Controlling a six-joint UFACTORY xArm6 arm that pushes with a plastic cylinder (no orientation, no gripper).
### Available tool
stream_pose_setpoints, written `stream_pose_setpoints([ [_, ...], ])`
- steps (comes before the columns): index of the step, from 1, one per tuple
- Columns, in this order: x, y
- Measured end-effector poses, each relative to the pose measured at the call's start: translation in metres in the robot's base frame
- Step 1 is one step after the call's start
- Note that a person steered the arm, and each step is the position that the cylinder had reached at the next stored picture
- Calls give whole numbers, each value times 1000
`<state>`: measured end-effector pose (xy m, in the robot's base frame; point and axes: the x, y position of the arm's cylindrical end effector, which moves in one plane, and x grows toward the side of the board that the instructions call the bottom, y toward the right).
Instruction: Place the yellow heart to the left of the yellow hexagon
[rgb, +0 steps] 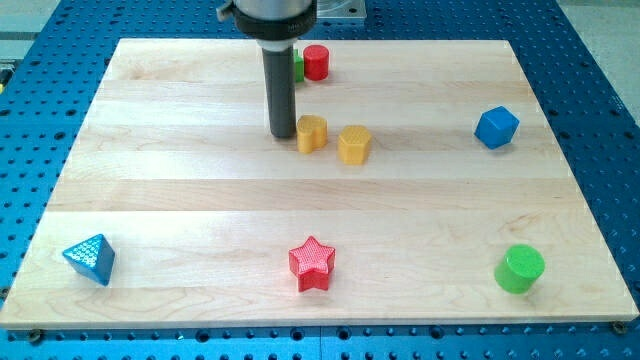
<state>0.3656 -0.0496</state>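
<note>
The yellow heart (312, 132) lies near the board's top middle, just left of the yellow hexagon (354, 144), with a small gap between them. My tip (283, 135) stands on the board right against the heart's left side, touching or nearly touching it. The rod rises straight up to the arm's body at the view's top.
A red cylinder (316, 62) stands at the top, with a green block (298, 68) mostly hidden behind the rod. A blue cube-like block (496, 127) is at the right, a green cylinder (520, 269) bottom right, a red star (312, 263) bottom middle, a blue triangle (90, 258) bottom left.
</note>
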Motion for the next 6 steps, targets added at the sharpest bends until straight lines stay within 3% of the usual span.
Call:
stream_pose_setpoints([
  [1, -9, 7],
  [3, 28, 39],
  [4, 28, 9],
  [5, 38, -88],
  [6, 93, -193],
])
